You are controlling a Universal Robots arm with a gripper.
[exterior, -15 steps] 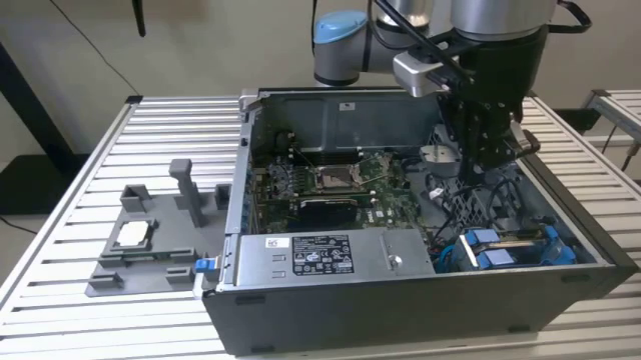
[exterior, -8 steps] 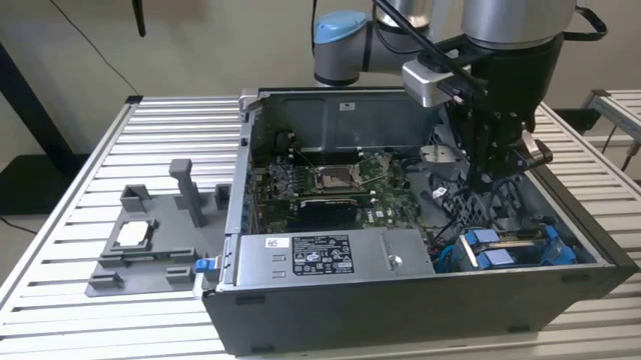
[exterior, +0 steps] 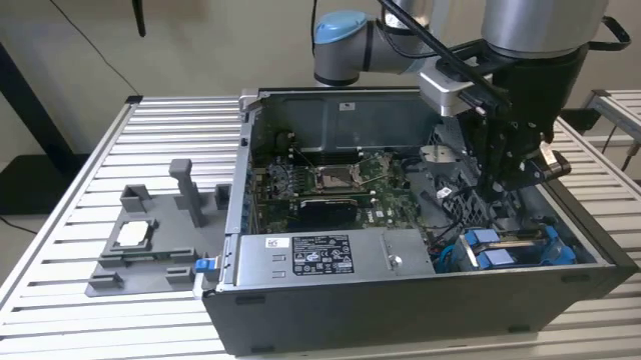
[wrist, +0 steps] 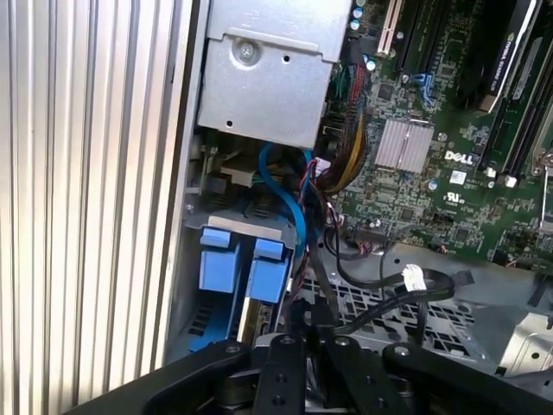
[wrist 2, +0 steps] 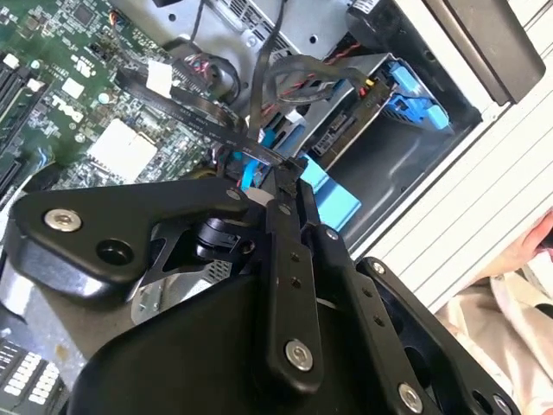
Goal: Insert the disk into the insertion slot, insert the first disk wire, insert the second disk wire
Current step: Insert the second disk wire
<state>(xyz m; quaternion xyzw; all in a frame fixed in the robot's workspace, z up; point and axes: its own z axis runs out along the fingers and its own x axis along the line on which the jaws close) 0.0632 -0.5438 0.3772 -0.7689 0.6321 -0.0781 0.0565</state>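
Observation:
The insertion slot (exterior: pixel 516 249), a dark bay with bright blue rails, sits in the open computer case's front corner on the exterior view's right. A grey disk (wrist 2: pixel 344 130) lies inside it between the blue tabs (wrist: pixel 220 259). My gripper (exterior: pixel 509 191) hangs inside the case just above and behind the slot. In both wrist views its fingers are shut on a black disk wire (wrist 2: pixel 216 121), pinched at the fingertips (wrist 2: pixel 289 173). The black wire (wrist: pixel 318 272) rises from my gripper (wrist: pixel 311 333) beside a blue cable (wrist: pixel 294 203) that runs toward the slot.
A long grey box with a white sticker (exterior: pixel 320 255) lies along the case front beside the slot. The motherboard (exterior: pixel 331 187) fills the case floor, with loose wire bundles (wrist: pixel 346 147) near the bay. A grey fixture (exterior: pixel 140 240) stands on the slatted table. A person's hand (wrist 2: pixel 540 246) shows beyond the case.

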